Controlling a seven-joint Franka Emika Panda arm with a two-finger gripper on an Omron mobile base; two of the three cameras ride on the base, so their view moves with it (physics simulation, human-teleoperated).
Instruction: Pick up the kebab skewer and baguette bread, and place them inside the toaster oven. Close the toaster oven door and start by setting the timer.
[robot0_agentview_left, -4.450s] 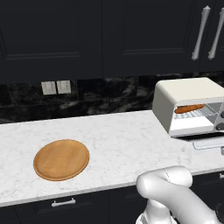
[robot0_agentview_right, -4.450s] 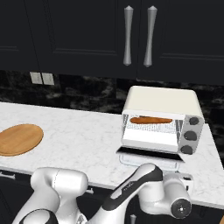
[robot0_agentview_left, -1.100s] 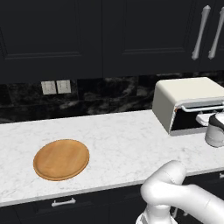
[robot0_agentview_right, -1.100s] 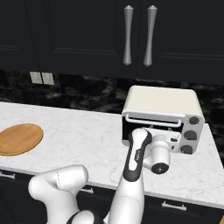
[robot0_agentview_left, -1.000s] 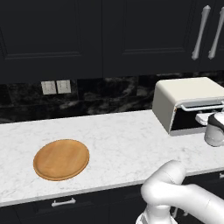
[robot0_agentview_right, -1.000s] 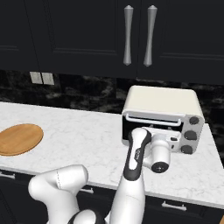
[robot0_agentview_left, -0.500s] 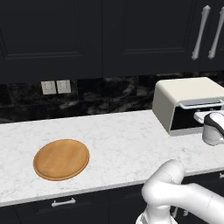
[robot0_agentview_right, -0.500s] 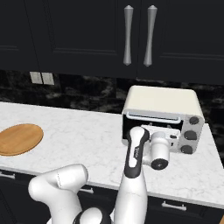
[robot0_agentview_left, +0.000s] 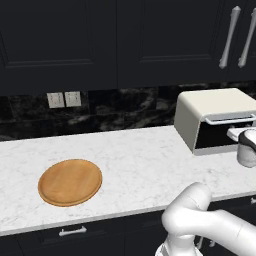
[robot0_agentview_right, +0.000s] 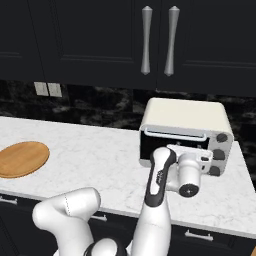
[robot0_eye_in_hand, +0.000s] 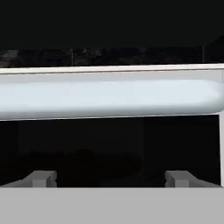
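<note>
The cream-white toaster oven (robot0_agentview_left: 212, 107) (robot0_agentview_right: 185, 117) stands at the right end of the counter. Its dark glass toaster oven door (robot0_agentview_left: 216, 138) (robot0_eye_in_hand: 87, 157) stands upright or nearly so against the front, with the silver bar handle (robot0_agentview_right: 175, 134) (robot0_eye_in_hand: 109, 94) along its top edge. My gripper (robot0_agentview_right: 190, 150) (robot0_agentview_left: 236, 134) (robot0_eye_in_hand: 111, 177) is pressed close to the door just below that handle. It is open, with nothing between its fingertips (robot0_eye_in_hand: 41, 178). The kebab skewer and the baguette bread are hidden behind the dark door.
Three dark knobs (robot0_agentview_right: 218, 155) run down the oven's right panel, beside my hand. A round wooden board (robot0_agentview_left: 70, 181) (robot0_agentview_right: 20, 158) lies bare on the white marble counter (robot0_agentview_left: 140, 160) far to the left. Wall outlets (robot0_agentview_left: 63, 99) and dark upper cabinets sit behind.
The door hung open with the baguette bread on the rack a few seconds ago; now it is up. Over the last second my open hand moved slightly to the right across the oven's front.
</note>
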